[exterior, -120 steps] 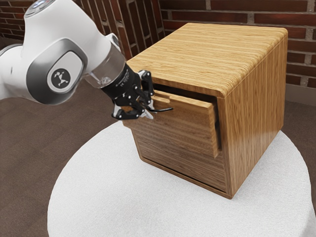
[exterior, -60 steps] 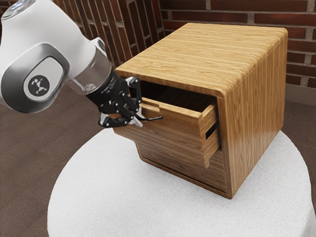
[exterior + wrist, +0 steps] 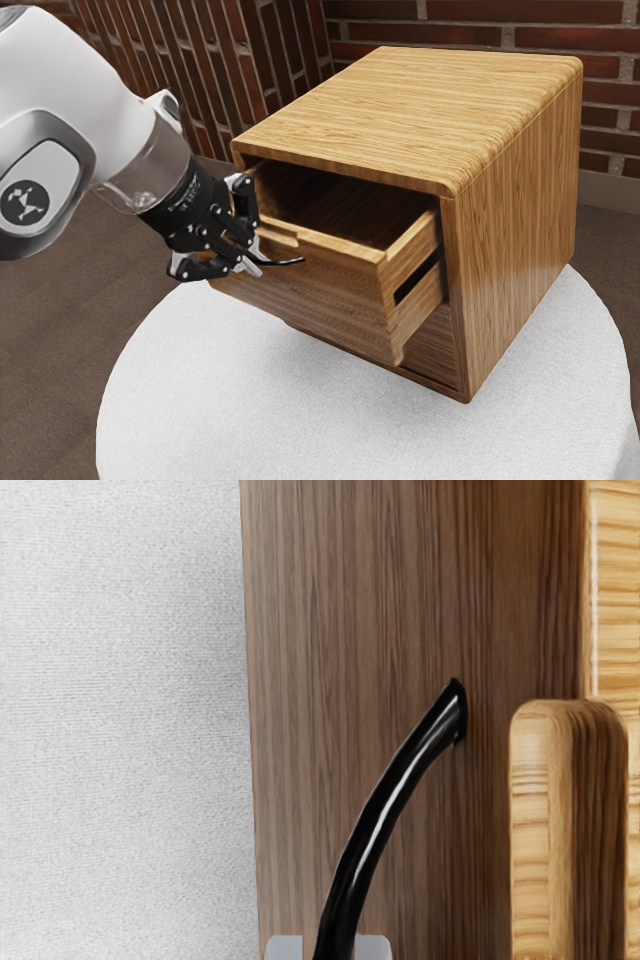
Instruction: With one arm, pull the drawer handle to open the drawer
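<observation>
- My gripper [image 3: 245, 262] is pinched nearly closed around the black drawer handle [image 3: 285, 263].
- The top drawer [image 3: 330, 290] stands well out of the wooden cabinet [image 3: 450, 110].
- I'd pull straight along its slide, without twisting.

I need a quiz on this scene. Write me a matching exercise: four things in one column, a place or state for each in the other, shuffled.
1. light wooden drawer
2. thin curved black handle
3. round white table
4. red brick wall

A. behind the boxy wooden cabinet
B. clamped in the black hand
C. pulled partly out
D. under the cabinet

Pairs: 1-C, 2-B, 3-D, 4-A.
</observation>
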Robot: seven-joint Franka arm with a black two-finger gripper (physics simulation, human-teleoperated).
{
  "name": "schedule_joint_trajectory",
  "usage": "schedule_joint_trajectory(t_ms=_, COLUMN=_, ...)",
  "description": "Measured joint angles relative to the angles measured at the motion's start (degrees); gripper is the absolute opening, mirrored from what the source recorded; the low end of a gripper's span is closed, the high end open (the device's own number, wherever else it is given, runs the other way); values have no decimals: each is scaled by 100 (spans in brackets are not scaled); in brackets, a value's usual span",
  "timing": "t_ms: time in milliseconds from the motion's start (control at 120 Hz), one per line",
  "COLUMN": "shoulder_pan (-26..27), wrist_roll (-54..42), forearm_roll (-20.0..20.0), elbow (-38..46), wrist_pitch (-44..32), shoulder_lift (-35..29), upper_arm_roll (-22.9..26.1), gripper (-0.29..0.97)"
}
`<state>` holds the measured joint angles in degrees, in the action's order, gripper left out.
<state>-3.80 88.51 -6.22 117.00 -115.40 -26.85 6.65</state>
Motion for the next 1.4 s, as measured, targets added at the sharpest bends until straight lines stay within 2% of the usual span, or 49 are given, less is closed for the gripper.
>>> schedule_joint_trajectory(t_ms=967, shoulder_pan=-28, wrist_roll=45, forearm_roll=-18, elbow=1155, wrist_pitch=126, shoulder_lift=-1533, upper_arm_roll=66, gripper=-11)
schedule_joint_trajectory(t_ms=1400, shoulder_pan=-35, wrist_roll=84, forearm_roll=-19, elbow=1357, wrist_pitch=254, shoulder_lift=-1905, upper_arm_roll=117, gripper=-11)
